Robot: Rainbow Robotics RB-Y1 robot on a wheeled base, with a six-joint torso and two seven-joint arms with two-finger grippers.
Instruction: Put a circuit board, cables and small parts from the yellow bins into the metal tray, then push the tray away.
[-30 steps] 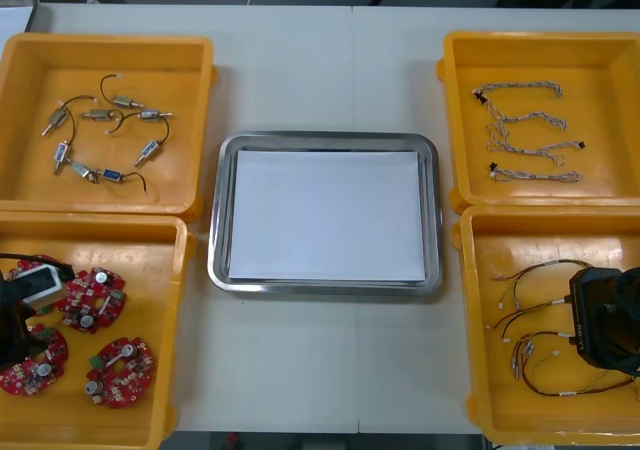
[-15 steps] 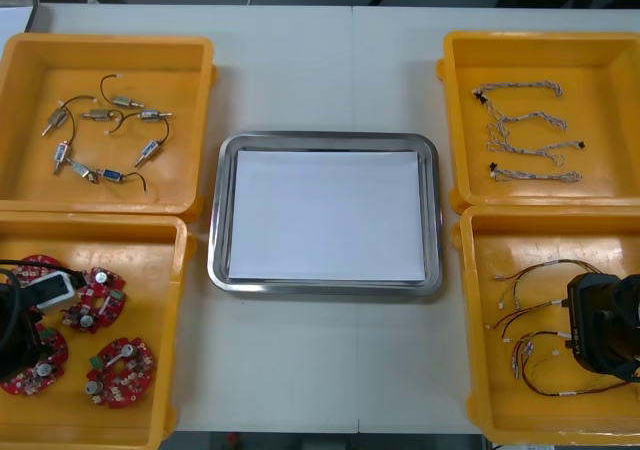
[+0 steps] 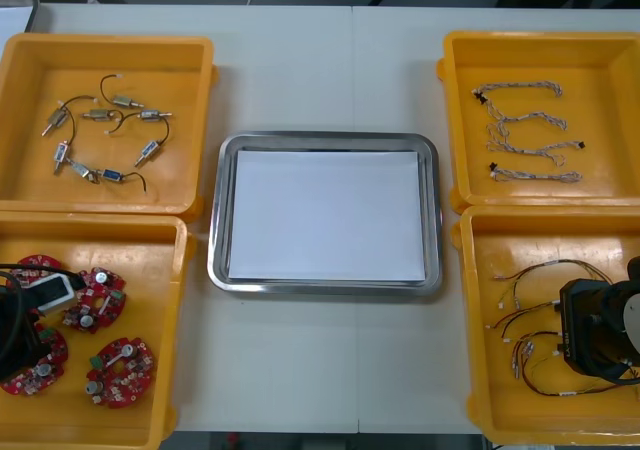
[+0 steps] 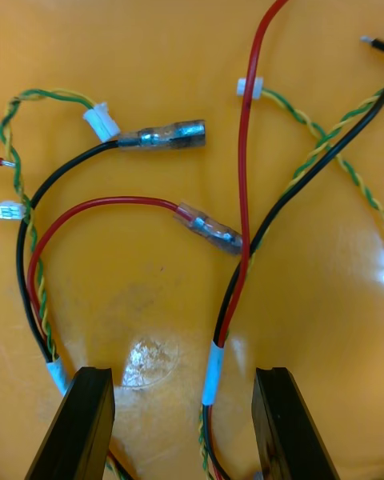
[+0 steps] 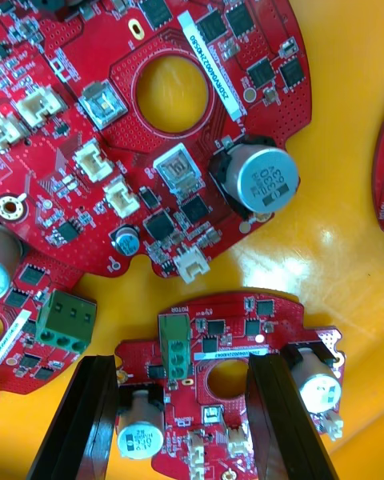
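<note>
Gaping: left jaws above board (image 5: 232, 340); right jaws, cables (image 4: 212, 372).

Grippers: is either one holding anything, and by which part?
Nothing is held. The left gripper is open above a red circuit board; the right gripper is open above loose cables.

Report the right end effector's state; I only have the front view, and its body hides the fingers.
Observer: The right end effector is open, with its fingers apart over the yellow bin floor.
Operator: Say what lies between them.
Observer: A red and black cable, at its white tape band.
Operator: Now check the left one.
Observer: The left end effector is open above a red circuit board, and the board's green connector sits between the fingers.
</note>
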